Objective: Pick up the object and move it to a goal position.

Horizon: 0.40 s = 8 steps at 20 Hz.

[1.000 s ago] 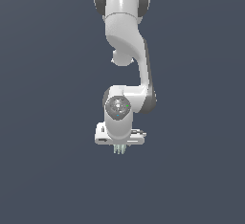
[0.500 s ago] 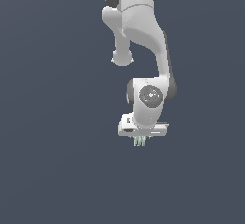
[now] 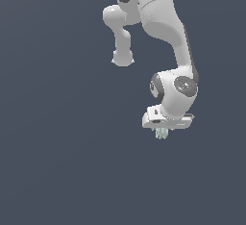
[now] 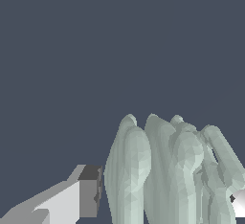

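The object (image 3: pixel 161 133) is a tiny pale greenish-white ribbed thing, hanging just under the white hand in the exterior view. My gripper (image 3: pixel 162 133) is shut on it and carries it in the air at the exterior view's right of middle. In the wrist view the object (image 4: pixel 167 170) fills the lower right as several upright ribbed lobes. One finger (image 4: pixel 88 192) with a dark pad sits close against its side. The other finger is mostly hidden behind the object at the frame's edge.
The white arm (image 3: pixel 163 22) reaches down from the top of the exterior view. Behind everything is a plain dark grey-blue background with no other objects, edges or surfaces in view.
The arm has swung toward the exterior view's right, carrying the object with it to a slightly higher place in that view. The grip on the object is unchanged.
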Available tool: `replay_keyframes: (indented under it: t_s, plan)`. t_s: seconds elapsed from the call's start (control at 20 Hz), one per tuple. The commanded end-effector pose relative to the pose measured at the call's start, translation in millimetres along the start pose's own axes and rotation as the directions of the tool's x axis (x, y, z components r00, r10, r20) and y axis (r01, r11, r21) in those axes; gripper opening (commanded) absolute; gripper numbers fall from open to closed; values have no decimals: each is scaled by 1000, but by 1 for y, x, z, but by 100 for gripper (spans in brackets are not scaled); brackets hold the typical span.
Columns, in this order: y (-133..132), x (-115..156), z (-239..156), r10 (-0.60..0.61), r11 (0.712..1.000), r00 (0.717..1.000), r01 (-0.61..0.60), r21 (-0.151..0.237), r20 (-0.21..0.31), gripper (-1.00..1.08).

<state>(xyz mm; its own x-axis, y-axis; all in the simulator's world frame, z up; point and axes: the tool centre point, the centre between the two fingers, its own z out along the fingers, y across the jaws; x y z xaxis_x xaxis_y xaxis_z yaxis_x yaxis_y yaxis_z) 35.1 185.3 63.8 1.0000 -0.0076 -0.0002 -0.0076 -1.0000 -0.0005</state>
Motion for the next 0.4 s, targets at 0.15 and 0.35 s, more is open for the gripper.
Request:
replay_keyframes:
  t_s: [0.15,0.35]
  plan:
    - [-31,-10,-3,2,1000,1000,-2,-1,0,-100]
    - [-38,-11,-3,2,1000,1000,-2,-1,0,-100]
